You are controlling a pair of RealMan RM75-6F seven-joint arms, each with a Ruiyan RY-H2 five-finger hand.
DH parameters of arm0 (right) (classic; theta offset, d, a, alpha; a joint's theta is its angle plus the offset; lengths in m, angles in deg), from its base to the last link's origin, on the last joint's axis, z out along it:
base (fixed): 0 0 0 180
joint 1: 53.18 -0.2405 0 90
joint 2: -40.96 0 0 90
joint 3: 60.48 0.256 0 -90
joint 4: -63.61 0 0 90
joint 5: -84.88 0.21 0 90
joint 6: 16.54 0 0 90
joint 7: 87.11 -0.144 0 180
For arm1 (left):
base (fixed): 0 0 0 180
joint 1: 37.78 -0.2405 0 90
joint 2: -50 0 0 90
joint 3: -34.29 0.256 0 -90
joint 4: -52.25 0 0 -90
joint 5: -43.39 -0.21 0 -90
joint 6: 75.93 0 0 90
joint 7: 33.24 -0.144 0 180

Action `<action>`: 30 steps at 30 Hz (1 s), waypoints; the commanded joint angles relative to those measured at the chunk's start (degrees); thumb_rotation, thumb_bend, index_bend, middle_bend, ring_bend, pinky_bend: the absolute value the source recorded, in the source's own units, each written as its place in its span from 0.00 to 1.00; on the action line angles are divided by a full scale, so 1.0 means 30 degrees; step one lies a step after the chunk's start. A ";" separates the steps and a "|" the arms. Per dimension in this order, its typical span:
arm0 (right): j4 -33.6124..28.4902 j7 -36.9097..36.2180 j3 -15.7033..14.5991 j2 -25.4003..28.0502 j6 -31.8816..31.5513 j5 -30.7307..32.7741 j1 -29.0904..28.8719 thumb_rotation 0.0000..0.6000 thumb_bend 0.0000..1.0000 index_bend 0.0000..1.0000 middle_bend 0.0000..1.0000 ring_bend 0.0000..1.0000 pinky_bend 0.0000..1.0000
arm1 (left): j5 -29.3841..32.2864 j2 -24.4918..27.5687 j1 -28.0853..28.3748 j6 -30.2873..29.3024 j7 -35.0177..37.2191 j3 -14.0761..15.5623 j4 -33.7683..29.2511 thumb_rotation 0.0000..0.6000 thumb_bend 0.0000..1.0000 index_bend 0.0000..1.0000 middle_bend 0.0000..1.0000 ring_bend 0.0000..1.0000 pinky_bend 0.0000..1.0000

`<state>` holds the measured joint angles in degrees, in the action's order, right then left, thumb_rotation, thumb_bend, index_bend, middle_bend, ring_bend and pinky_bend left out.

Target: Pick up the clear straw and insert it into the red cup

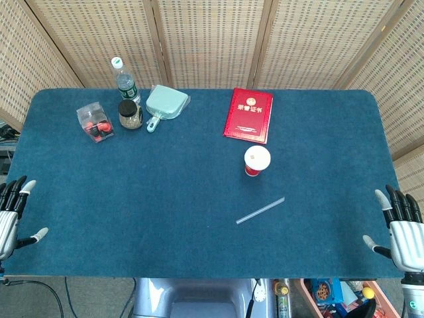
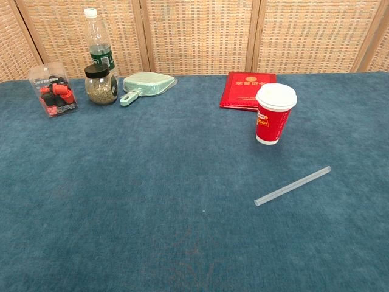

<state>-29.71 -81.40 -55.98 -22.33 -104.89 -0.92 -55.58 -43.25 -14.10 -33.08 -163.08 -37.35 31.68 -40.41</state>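
Woven screens stand behind the table, which is covered with dark blue cloth. Both hands wait at the front corners and hold nothing: the left hand and the right hand have their fingers spread wide. The clear straw lies flat and diagonal, a little right of the middle and nearer the front edge. The red cup stands upright with a white lid, just behind the straw and apart from it. The right hand is nearer, so I judge it should take the straw. A thin straw on cloth is hard to pinch; pressing lightly near one end and lifting it upright would help to aim at the lid.
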 commanded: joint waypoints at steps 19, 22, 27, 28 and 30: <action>0.1796 -0.4065 -0.2319 -0.0157 0.4869 -0.7414 -0.4978 1.00 0.05 0.29 0.02 0.00 0.00 | -0.0004 0.0311 -0.0051 -0.0086 0.0961 -0.0065 -0.0065 1.00 0.07 0.00 0.00 0.00 0.00; 0.2011 -0.5305 -0.2257 -0.0414 0.6787 -0.7888 -0.6753 1.00 0.10 0.33 0.06 0.00 0.00 | 0.0080 0.0402 -0.0065 -0.0046 0.1195 -0.0086 0.0004 1.00 0.07 0.00 0.00 0.00 0.00; 0.2605 -0.6264 -0.1464 -0.1588 0.9010 -0.7131 -0.8819 1.00 0.16 0.38 0.10 0.00 0.00 | 0.0031 0.0542 -0.0102 -0.0087 0.1526 -0.0072 0.0015 1.00 0.08 0.00 0.00 0.00 0.00; 0.2604 -0.6345 -0.1352 -0.1729 0.9430 -0.6923 -0.9113 1.00 0.17 0.39 0.11 0.00 0.00 | -0.0003 0.0565 -0.0128 -0.0147 0.1581 -0.0069 0.0011 1.00 0.08 0.00 0.00 0.00 0.00; 0.2648 -0.6182 -0.1087 -0.2002 1.0282 -0.6516 -0.9735 1.00 0.20 0.40 0.12 0.00 0.00 | -0.0029 0.0619 -0.0191 -0.0266 0.1737 -0.0072 0.0008 1.00 0.08 0.00 0.00 0.00 0.00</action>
<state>-22.39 -99.43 -60.34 -26.90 -76.51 -21.84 -82.94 -43.29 -12.30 -33.58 -163.79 -32.21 31.47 -40.37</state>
